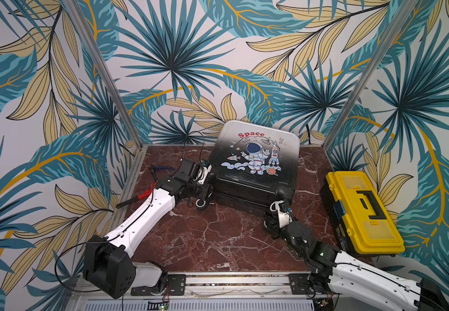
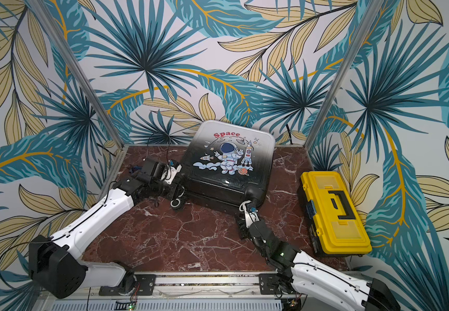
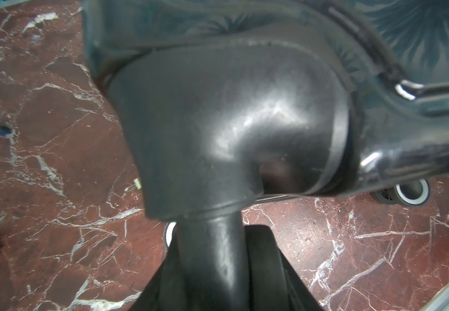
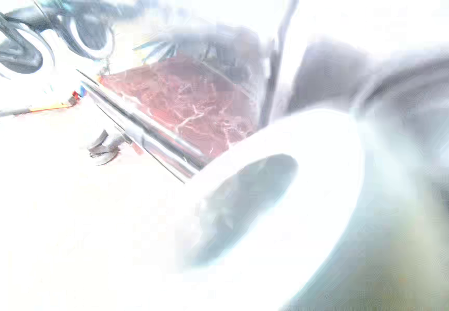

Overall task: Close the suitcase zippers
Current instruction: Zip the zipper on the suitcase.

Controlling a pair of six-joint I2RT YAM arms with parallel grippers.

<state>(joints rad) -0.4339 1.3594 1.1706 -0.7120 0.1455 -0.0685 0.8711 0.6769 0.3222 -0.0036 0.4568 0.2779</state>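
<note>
Suitcase (image 1: 255, 161) lies flat, astronaut print up, toward 12 o'clock on the table, its two shells stacked. Main risk, as I judge it: the case skids or pivots on the slick top when a pull is dragged, because only one corner is pinned. Left gripper (image 3: 218, 272) is clamped on the caster stem at the case's 8 o'clock corner. Right gripper (image 1: 276, 206) sits at the 5 o'clock corner. Its wrist view is washed out white, so I cannot tell whether the jaws are apart or together, or whether it holds anything. Zippers (image 3: 280, 198) show only as a thin toothed strip under the shell, with no pull tab made out; a thin tab could slip free or bind at the rounded corner. Room: leaf-print walls (image 1: 164, 67). Surface: glossy red-brown marble table (image 1: 204, 242). Yellow toolbox (image 1: 363, 212) is at 3 o'clock. Hand tools (image 1: 148, 194) lie at 9 o'clock beside the left forearm, where they could be swept.
</note>
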